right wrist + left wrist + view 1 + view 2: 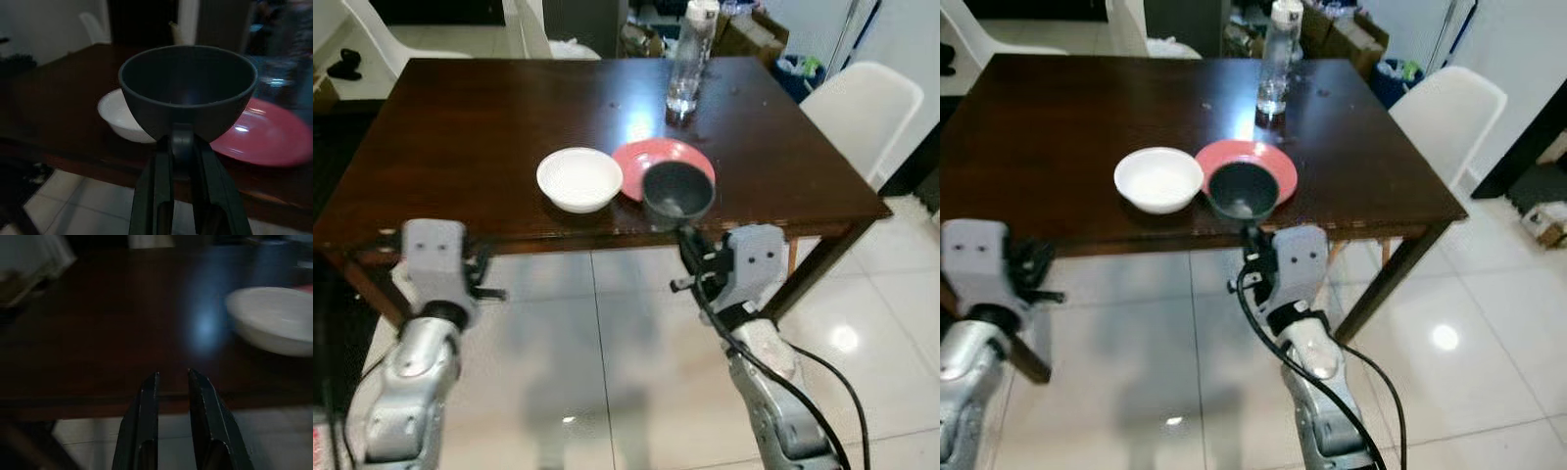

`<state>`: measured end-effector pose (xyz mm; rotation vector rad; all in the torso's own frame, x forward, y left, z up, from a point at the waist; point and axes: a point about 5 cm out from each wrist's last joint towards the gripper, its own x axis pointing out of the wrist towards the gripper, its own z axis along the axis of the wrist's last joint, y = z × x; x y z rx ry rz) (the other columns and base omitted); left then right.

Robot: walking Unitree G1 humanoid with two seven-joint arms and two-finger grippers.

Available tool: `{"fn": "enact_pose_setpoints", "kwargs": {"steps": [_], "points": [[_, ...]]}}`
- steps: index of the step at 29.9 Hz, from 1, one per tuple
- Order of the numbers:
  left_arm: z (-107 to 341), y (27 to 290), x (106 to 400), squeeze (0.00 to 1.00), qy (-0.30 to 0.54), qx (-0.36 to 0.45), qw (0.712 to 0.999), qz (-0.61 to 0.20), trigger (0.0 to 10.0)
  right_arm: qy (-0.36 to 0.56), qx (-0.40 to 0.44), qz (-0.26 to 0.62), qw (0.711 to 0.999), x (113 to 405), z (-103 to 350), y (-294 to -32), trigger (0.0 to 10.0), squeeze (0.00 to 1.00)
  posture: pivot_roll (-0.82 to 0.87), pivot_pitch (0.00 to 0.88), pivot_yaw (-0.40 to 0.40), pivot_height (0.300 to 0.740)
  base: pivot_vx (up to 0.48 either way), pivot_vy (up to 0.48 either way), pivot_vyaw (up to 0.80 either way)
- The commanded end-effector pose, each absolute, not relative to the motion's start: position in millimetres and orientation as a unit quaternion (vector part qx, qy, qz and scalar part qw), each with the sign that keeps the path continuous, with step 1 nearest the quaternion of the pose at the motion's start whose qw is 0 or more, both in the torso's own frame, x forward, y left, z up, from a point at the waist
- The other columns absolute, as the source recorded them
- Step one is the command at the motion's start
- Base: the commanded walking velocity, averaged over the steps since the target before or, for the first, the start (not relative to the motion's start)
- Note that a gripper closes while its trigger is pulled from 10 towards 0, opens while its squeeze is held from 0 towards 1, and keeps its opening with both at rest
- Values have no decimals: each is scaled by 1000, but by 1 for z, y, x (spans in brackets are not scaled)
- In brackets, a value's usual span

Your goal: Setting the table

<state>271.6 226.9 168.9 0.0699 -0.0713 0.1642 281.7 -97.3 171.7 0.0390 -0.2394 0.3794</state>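
A: Where is the dark bowl just now?

B: At the table's near edge, toward the near right corner. The right gripper has it: both fingers are clamped on the handle below the rim, so the bowl lies straight ahead of the jaws, away from the robot.

A: Is it sitting on anything?

B: Its far side overlaps the red plate. From the right wrist view it looks lifted clear of the wood, though I cannot tell whether it touches the plate.

A: And the white bowl?

B: Just beside the plate on its left, near that same edge. It rests on the wood, untouched.

A: What about the left gripper?

B: It hangs just short of the near edge, left of the white bowl. The fingers are nearly together with a thin gap, and nothing is between them.

A: So which arm would set the dark bowl down?

B: The right, I'd judge; it already holds it. Open wood lies leftward and farther in, with a bottle standing toward the far edge.
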Motion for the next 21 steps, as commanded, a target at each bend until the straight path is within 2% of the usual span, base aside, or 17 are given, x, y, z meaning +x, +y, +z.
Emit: {"fn": "enact_pose_setpoints", "kwargs": {"steps": [1, 10, 16, 18, 21], "points": [[166, 230, 272, 0, -29, 23, 995, 94, 10000, -107, 21, 192, 975, 282, 168, -98, 10000, 0, 9, 77, -5, 740, 472, 0, 0], [171, 225, 282, 0, -41, 13, 994, 96, 10000, -105, 22, 216, 971, 280, 178, -107, 10000, 0, -10, 70, 2, 740, 472, 0, 0], [173, 217, 284, 0, -45, 17, 996, 72, 10000, -125, -10, 189, 974, 286, 196, -137, 10000, 0, -23, 63, 11, 740, 472, 0, 0], [171, 211, 287, 0, -45, 16, 997, 63, 10000, -126, -21, 175, 976, 290, 201, -155, 10000, 0, -29, 59, 13, 740, 472, 0, 0], [171, 207, 288, 0, -46, 17, 997, 55, 10000, -122, -9, 177, 977, 292, 202, -163, 10000, 0, -34, 54, 18, 740, 472, 0, 0]]}}
